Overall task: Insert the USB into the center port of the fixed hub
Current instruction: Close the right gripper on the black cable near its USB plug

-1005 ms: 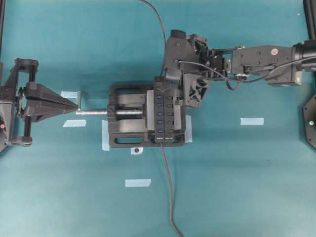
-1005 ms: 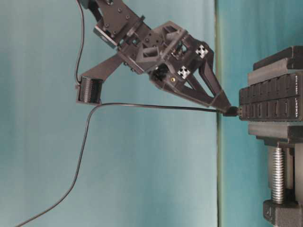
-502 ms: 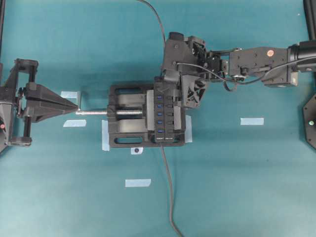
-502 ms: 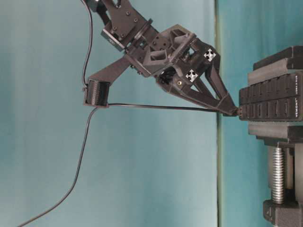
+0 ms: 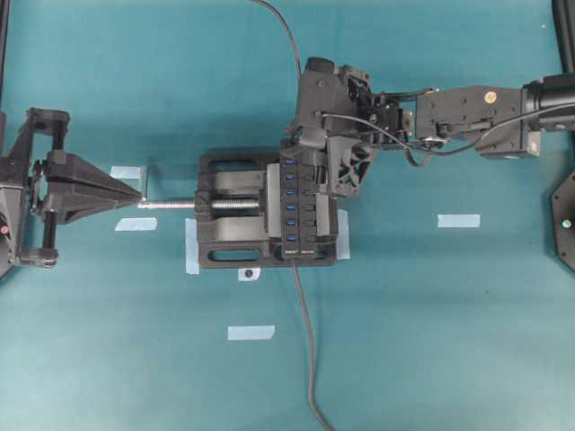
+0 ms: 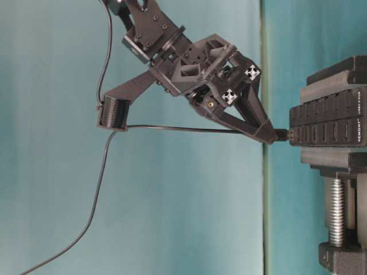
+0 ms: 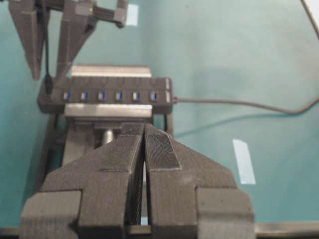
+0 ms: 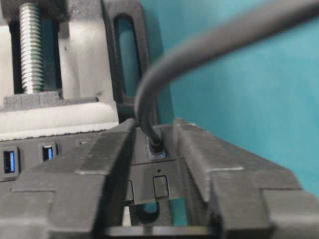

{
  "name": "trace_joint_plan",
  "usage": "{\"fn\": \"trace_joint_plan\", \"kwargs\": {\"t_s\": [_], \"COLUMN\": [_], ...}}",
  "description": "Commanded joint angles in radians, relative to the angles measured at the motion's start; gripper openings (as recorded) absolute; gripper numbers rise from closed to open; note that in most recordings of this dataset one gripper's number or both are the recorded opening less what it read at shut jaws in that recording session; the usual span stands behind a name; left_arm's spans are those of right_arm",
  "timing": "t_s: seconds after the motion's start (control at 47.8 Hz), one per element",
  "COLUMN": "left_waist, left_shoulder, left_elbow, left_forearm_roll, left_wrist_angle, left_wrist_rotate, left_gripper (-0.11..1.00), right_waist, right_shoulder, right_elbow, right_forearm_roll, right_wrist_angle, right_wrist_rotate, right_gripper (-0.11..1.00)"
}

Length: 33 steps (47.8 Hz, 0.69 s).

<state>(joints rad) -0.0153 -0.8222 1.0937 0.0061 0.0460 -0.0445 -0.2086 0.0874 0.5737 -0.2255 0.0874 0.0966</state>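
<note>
The fixed hub [image 5: 301,224] is clamped in a black vise [image 5: 234,229]. Its blue ports run in a row, and the center port [image 5: 290,192] [image 7: 101,95] has nothing in it. The USB [image 8: 156,144] [image 6: 281,134] sits in the port at the hub's far end. Its thin cable [image 6: 183,129] leads away from the plug. My right gripper [image 8: 153,124] [image 6: 272,134] straddles the plug, open, with a small gap on each side. My left gripper [image 5: 139,197] [image 7: 144,127] is shut and holds nothing. Its tip is at the end of the vise screw.
The hub's own cable [image 5: 305,341] runs toward the near table edge. Pale tape strips [image 5: 458,220] [image 5: 251,332] [image 5: 127,171] lie on the teal mat. The silver vise screw [image 8: 31,50] points toward the left arm. A black fixture [image 5: 566,215] stands at the right edge.
The right gripper's fingers have drawn much closer together around the plug and shifted slightly toward the hub. The plug stays in the end port. The left arm has not moved.
</note>
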Motion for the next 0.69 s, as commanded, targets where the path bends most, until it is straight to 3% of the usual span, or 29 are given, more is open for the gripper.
{"fn": "trace_joint_plan", "kwargs": {"t_s": [0.0,0.398,0.67], "left_waist": [-0.002,-0.002,-0.002], "left_shoulder": [0.003,0.003,0.002], "left_elbow": [-0.011,-0.011,-0.012], "left_forearm_roll": [0.002,0.002,0.002], "left_wrist_angle": [-0.005,-0.005,-0.006], "left_wrist_rotate": [-0.002,-0.002,-0.002], "left_gripper": [0.0,0.0,0.0], "right_waist": [0.0,0.002,0.005], "right_shoulder": [-0.012,-0.014,-0.018], "right_elbow": [-0.02,-0.021,-0.023], "right_forearm_roll": [0.002,0.006,0.008], "right_wrist_angle": [-0.005,-0.002,0.009], "right_wrist_rotate": [0.009,0.011,0.012], "right_gripper": [0.33,0.13,0.11]}}
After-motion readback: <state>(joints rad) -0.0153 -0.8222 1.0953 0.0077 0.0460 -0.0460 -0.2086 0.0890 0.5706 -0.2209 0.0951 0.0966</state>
